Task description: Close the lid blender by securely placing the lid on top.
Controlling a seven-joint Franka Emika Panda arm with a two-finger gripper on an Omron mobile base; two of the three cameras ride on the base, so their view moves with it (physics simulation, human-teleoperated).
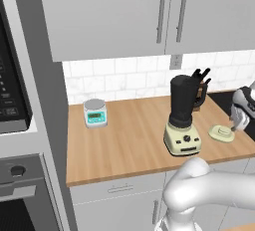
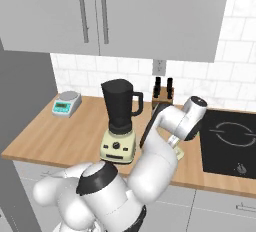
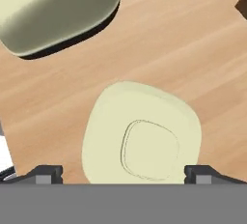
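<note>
The lid (image 3: 142, 136), a pale cream disc with a raised knob at its centre, lies flat on the wooden counter (image 1: 129, 140) to the right of the blender (image 1: 183, 115). The blender's dark jar stands uncovered on its cream base (image 3: 58, 10). My gripper (image 3: 124, 175) hangs open just above the lid, with one fingertip (image 3: 46, 174) on either side of it and nothing held. In the left base view the hand (image 1: 235, 125) hovers at the lid's (image 1: 221, 133) right edge. From the right base view, my arm hides most of the lid to the right of the blender (image 2: 120, 121).
A small grey scale (image 1: 95, 113) with a teal display sits at the counter's back left. A wooden knife block (image 2: 163, 88) stands against the tiled wall behind the blender. A black cooktop (image 2: 230, 141) lies to the right. Wall cabinets hang overhead.
</note>
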